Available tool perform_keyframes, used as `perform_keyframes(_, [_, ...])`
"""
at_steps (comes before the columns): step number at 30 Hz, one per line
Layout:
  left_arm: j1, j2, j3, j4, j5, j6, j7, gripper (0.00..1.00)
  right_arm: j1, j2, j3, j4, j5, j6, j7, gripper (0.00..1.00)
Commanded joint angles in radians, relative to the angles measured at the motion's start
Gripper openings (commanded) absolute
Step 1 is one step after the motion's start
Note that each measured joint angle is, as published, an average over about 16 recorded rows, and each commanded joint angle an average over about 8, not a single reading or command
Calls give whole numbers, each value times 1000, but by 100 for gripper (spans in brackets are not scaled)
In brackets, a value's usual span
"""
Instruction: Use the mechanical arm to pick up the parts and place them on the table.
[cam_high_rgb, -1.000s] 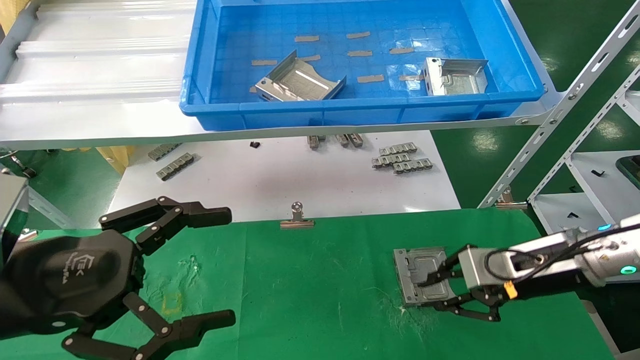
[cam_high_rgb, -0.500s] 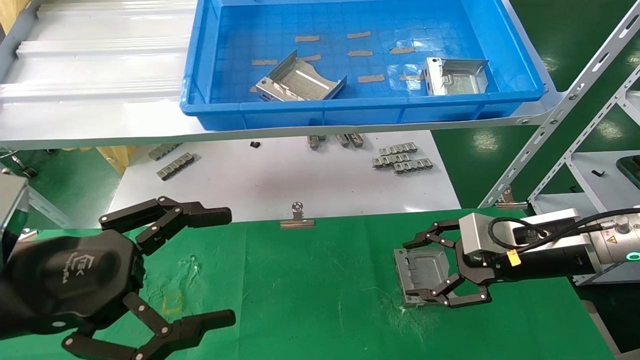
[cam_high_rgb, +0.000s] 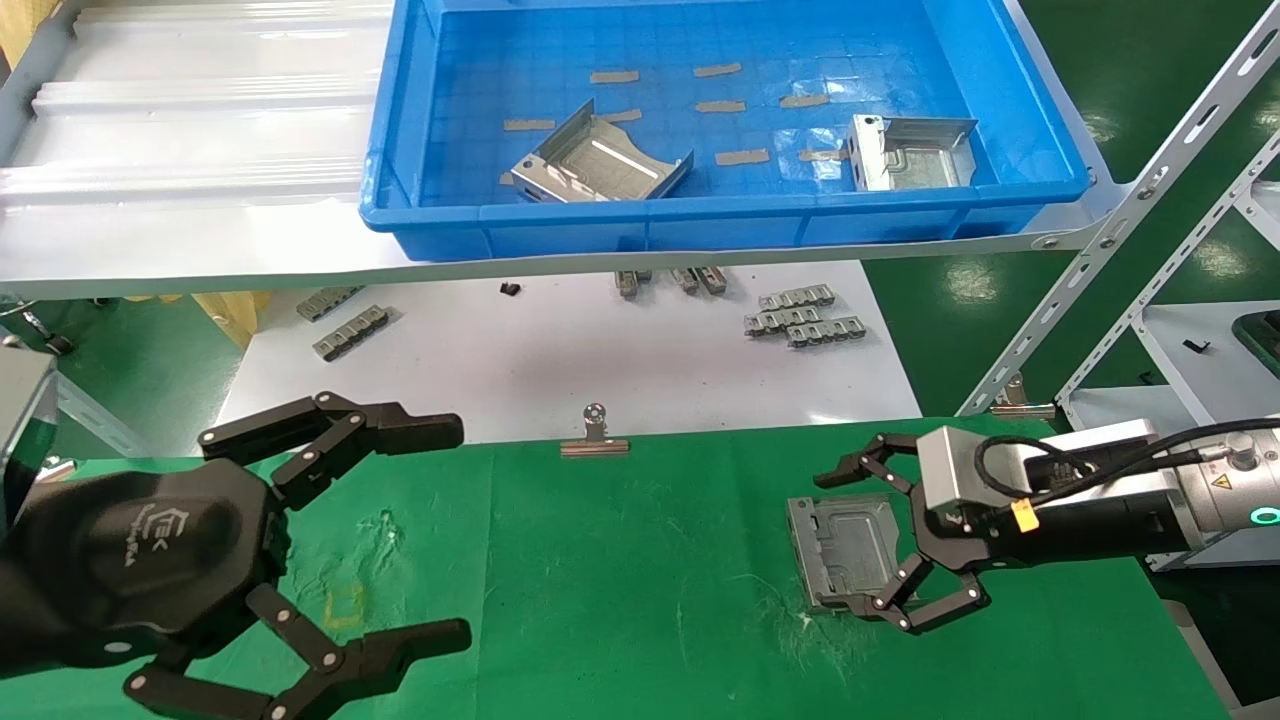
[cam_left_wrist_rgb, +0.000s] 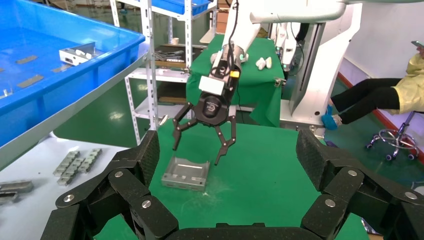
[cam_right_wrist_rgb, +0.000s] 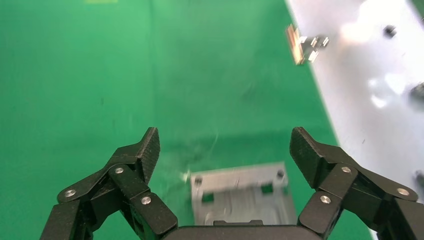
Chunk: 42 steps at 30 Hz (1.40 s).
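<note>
Relation: part (cam_high_rgb: 845, 550) lies flat on the green surface (cam_high_rgb: 640, 580), just in front of the right tool (cam_high_rgb: 880, 545), under and between its spread fingers, which do not touch it in any view.
Right tool: fingers wide apart, nothing held; it hangs above the part, seen clearly from the left wrist view (cam_left_wrist_rgb: 204, 142) and from its own camera (cam_right_wrist_rgb: 225, 150).
Left tool: (cam_high_rgb: 420, 530) parked high over the surface's left side, fingers wide apart, empty, well apart from every part.
Nearer arm: right, for both the placed part and the bin's right side.
Part look: silver stamped sheet metal, roughly square, embossed grooves and small cut-outs on its floor (cam_right_wrist_rgb: 242, 197), low upturned walls (cam_left_wrist_rgb: 186, 174); lying open side up.
Remaining parts: two more in the blue bin (cam_high_rgb: 400, 150) on the shelf beyond, one near the middle (cam_high_rgb: 600, 160), tilted, one toward the right (cam_high_rgb: 910, 150).
Judgement: one part looks delivered; next move is likely a reach up and forward to the bin.
Risk: thin walls may slip in a shallow pinch.
</note>
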Motion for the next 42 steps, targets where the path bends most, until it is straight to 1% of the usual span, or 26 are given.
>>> perform_keyframes(1, [0, 0, 0, 0, 0, 0, 0, 100, -10, 4, 14, 16, 4, 1, 11, 100])
perform_keyframes(42, [0, 0, 0, 0, 0, 0, 0, 100, -473, 221, 638, 760, 176, 75, 547, 100])
